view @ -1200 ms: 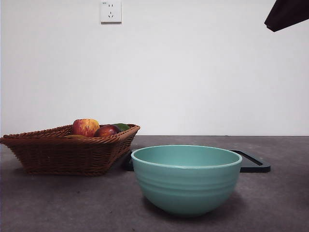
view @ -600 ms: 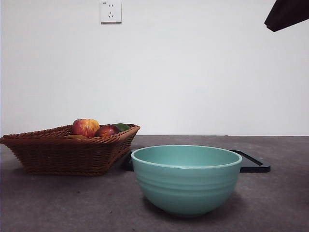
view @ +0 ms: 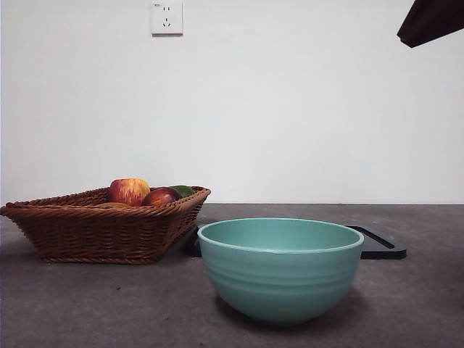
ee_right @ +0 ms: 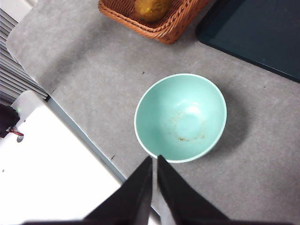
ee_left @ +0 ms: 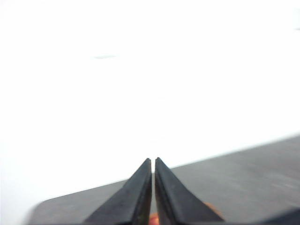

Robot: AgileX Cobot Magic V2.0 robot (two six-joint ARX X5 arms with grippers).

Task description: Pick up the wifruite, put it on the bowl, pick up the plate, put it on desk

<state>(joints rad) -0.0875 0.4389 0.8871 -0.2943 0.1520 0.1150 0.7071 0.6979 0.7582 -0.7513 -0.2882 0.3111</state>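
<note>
The teal-green ridged bowl (view: pixel 280 268) stands empty on the dark grey desk (view: pixel 87 304), near the front. The right wrist view shows it from above (ee_right: pixel 180 117), with faint brown marks inside. A brown oval fruit, the wifruite (ee_right: pixel 151 8), lies in the wicker basket (ee_right: pixel 173 23), only partly in the frame. In the front view just a low brownish sliver (view: pixel 111 205) shows behind the basket rim. My right gripper (ee_right: pixel 154 159) is shut and empty, high above the bowl's near rim. My left gripper (ee_left: pixel 153 161) is shut, faces the white wall and is away from the things.
The wicker basket (view: pixel 101 232) at the left holds a red-yellow apple (view: pixel 130 191), a dark red fruit (view: pixel 160 196) and something green (view: pixel 183 190). A flat black tray (view: pixel 377 243) lies behind the bowl. A dark arm tip (view: pixel 428 22) shows at the top right corner.
</note>
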